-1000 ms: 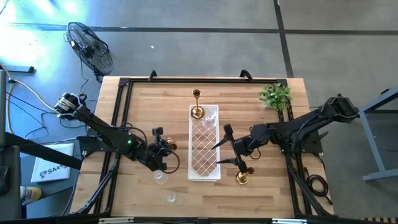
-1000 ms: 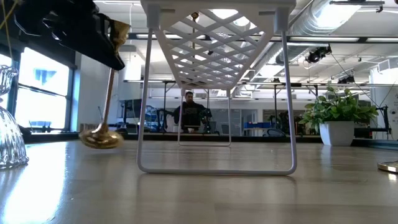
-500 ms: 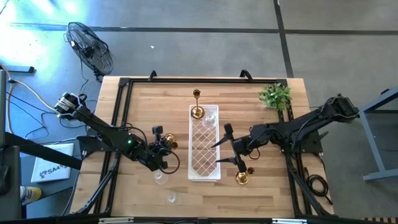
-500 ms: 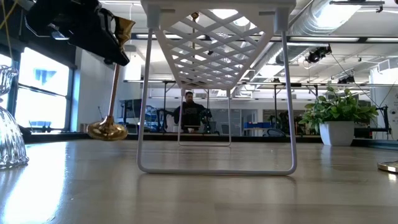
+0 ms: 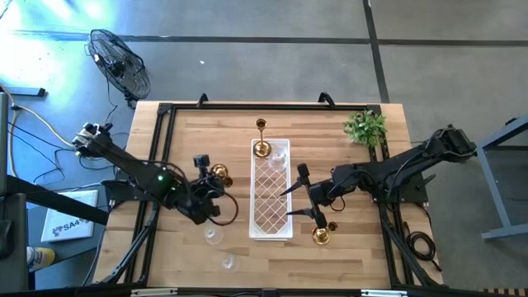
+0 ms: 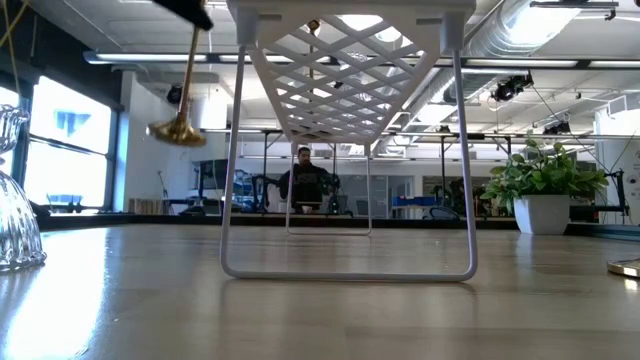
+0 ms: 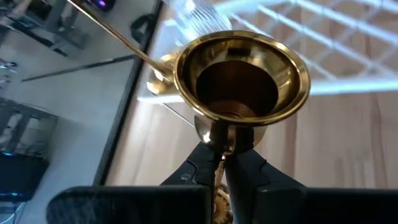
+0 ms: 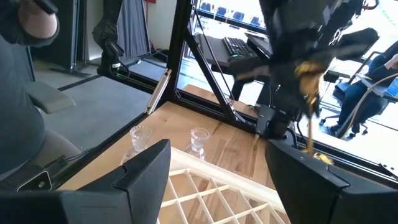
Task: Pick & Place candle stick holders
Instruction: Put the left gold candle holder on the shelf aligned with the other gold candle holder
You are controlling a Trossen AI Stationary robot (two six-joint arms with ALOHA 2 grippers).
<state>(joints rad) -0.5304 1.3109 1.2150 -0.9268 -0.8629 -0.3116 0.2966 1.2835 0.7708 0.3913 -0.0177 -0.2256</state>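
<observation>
A little left of the tray two glass holders stood near the front edge, below the left arm; a low swing of that arm could have knocked them over. The left hand was clamped shut on the thin stem of a brass holder, gripping just under its cup; in the low view the brass holder hung tilted, base clear of the surface, left of the tray. The hold was narrow and near one end, so I judged the stem could pivot or slip between the fingers and drop; the swinging base could also strike the raised tray's leg or rim on the way across. Compared with a second before, the brass holder had gone from resting its base on the surface to hanging well above it, and the left hand had moved up and toward the far side. On the tray's far end sat another brass holder, with a glass one just beside it; a careless placement could have hit either. The right hand waited with its fingers spread wide and empty, just beside the tray's right edge, unmoved from before; a third brass holder stood near it, close enough to be tipped if that arm shifted.
</observation>
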